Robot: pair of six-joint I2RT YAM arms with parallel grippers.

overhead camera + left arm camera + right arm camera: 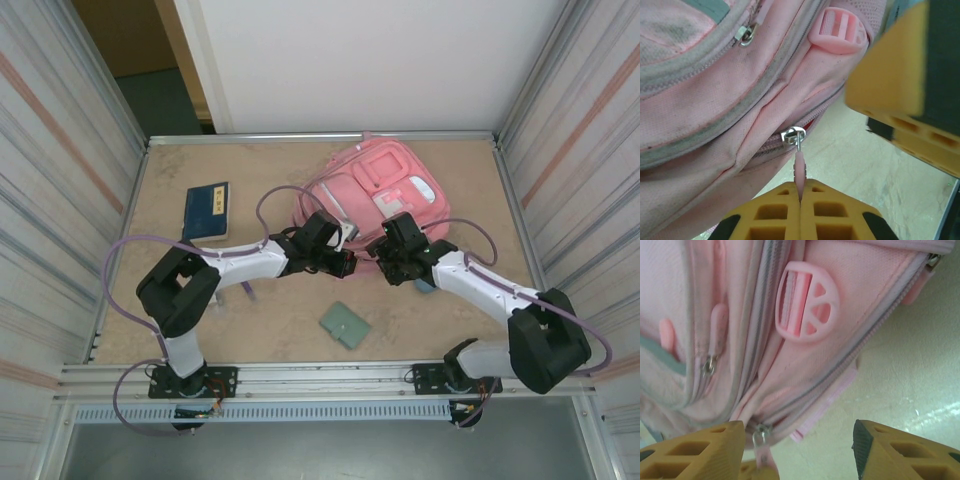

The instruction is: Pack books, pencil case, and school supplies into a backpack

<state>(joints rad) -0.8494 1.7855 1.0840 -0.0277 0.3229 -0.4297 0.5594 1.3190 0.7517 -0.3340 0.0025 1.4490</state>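
The pink backpack [375,195] lies flat at the back middle of the table. My left gripper [801,192] is shut on a pink zipper pull [799,170] that hangs from a metal slider [793,135] on the backpack's near edge. My right gripper [800,442] stands open just right of it, its fingers [700,450] on either side of the backpack's near edge and touching nothing. In the top view the two grippers, left [345,262] and right [392,262], nearly meet. The dark blue book [207,211] lies at the left. A sage-green folder [345,324] lies near the front. A slate-blue pencil case [424,286] peeks from under the right arm.
Metal rails and ribbed walls fence the table on the left, right and front. A round pink buckle [807,305] sits on the backpack above the right gripper. The left arm lies between the folder and the book.
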